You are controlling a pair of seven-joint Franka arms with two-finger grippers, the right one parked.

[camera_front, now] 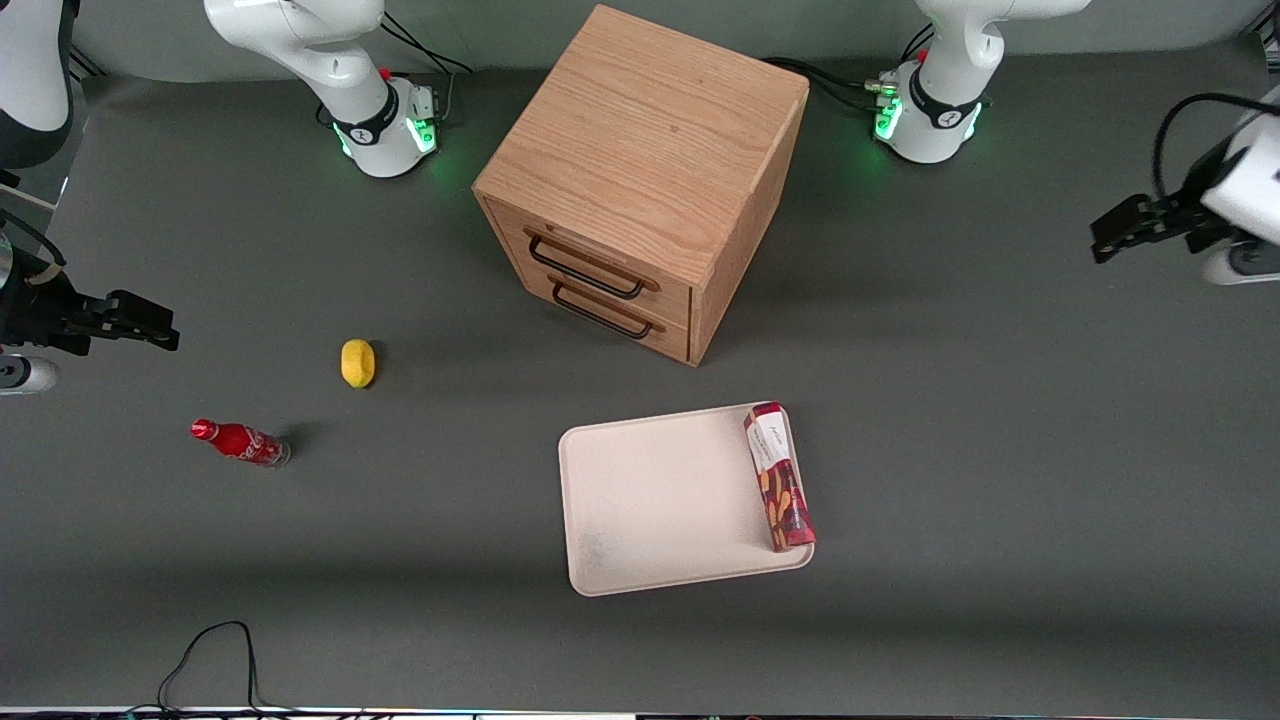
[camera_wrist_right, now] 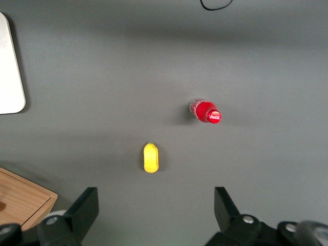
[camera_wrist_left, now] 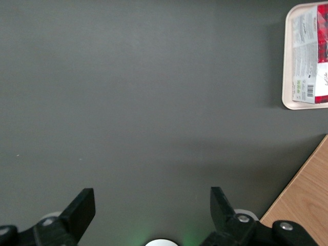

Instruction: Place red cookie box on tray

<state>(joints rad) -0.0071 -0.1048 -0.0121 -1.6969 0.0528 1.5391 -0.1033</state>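
My wrist camera cuts off the far side of the red cookie box (camera_wrist_left: 311,56) and most of the tray (camera_wrist_left: 288,61), showing just one end of the tray. My gripper (camera_front: 1108,238) hangs wide open and empty over bare table (camera_front: 1000,450), well apart from both. The box lies flat along the tray's edge nearest my jaws, its long axis following that rim.

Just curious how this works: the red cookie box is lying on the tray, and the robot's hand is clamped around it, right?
Not quite. The red cookie box does lie on the tray, along its edge, but the hand is not on it. The front view shows the hand off toward the working arm's end of the table, open and empty.
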